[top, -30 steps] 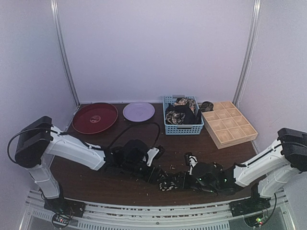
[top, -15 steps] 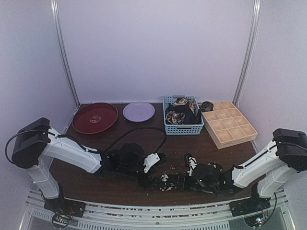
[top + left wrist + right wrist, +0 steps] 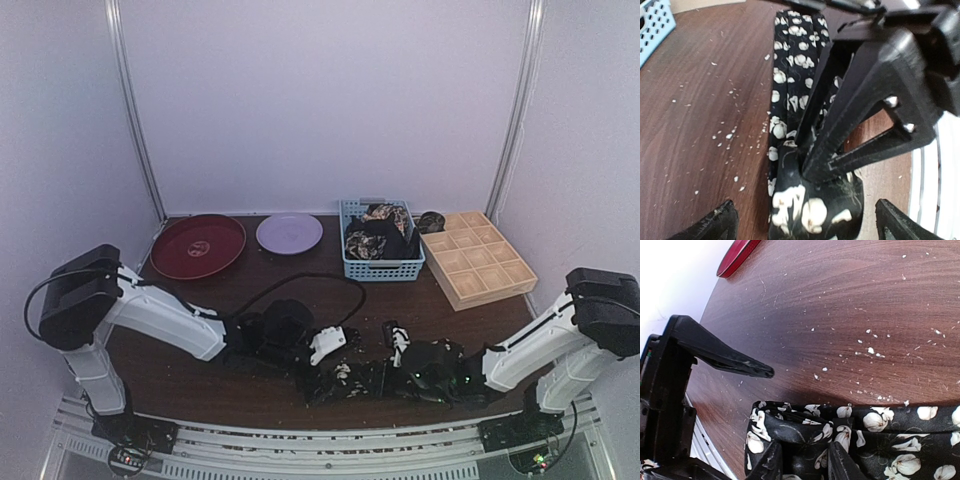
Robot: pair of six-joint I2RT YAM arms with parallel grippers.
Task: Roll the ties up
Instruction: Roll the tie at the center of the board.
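The tie [image 3: 880, 440] runs off the right wrist view's bottom and right edges, and from above it's just a dark smudge.

Left arm [image 3: 165, 318]: stretched low, reaching inward toward centre. Left pincer [image 3: 807, 225]: jaws spread wide, fingers [image 3: 715, 226] at opposite edges of the wrist view, gripping nothing. Right arm [image 3: 520, 357]: also low, pointing inward to meet it. Right pincer [image 3: 805, 462]: nipped onto a fold of the black floral-print fabric tie [image 3: 890, 432].
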